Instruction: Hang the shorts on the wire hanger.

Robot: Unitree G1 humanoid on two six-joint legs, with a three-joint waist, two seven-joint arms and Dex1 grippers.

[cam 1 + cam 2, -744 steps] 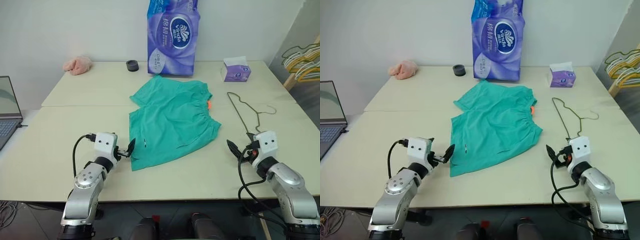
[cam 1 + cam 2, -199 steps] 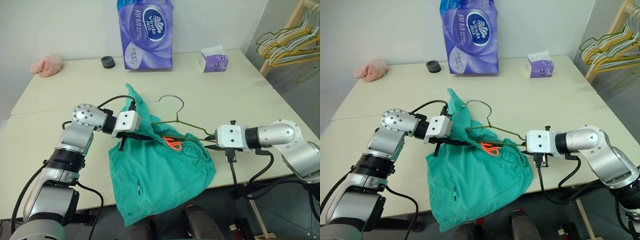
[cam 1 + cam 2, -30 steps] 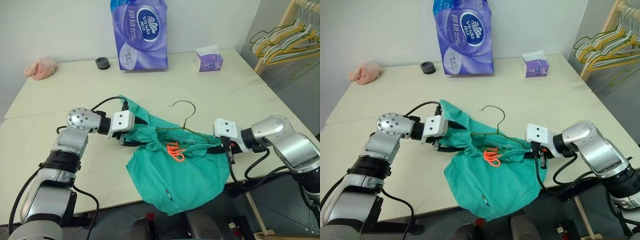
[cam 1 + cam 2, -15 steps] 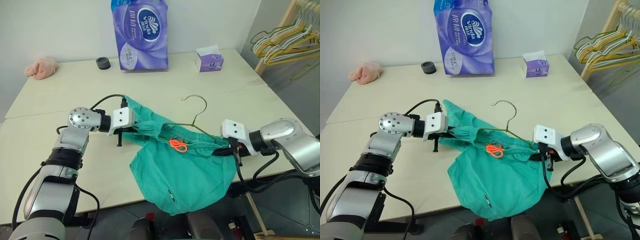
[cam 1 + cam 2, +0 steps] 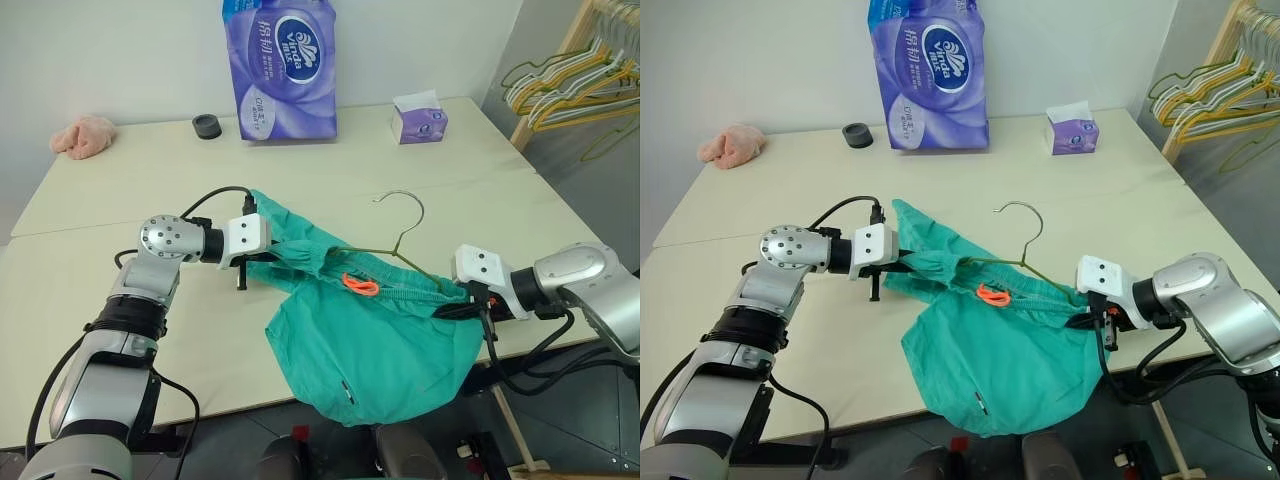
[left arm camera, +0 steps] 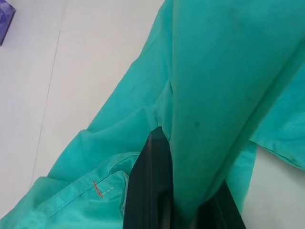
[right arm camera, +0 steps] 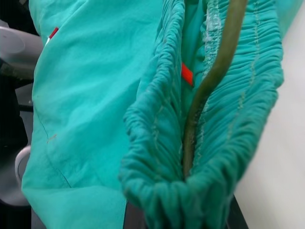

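Two hands [image 5: 262, 255] [image 5: 463, 300] clench gathered teal shorts [image 5: 380, 335] over the thin wire hanger [image 5: 398, 235].

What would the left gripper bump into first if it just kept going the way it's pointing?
The left gripper is shut on the shorts, so more of that teal cloth comes first. Beyond it, probably the wire hanger inside the waistband, though depth is hard to judge.

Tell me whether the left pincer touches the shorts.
Touching: in the left wrist view, the left pincer pinches a fold of the shorts between its fingers.
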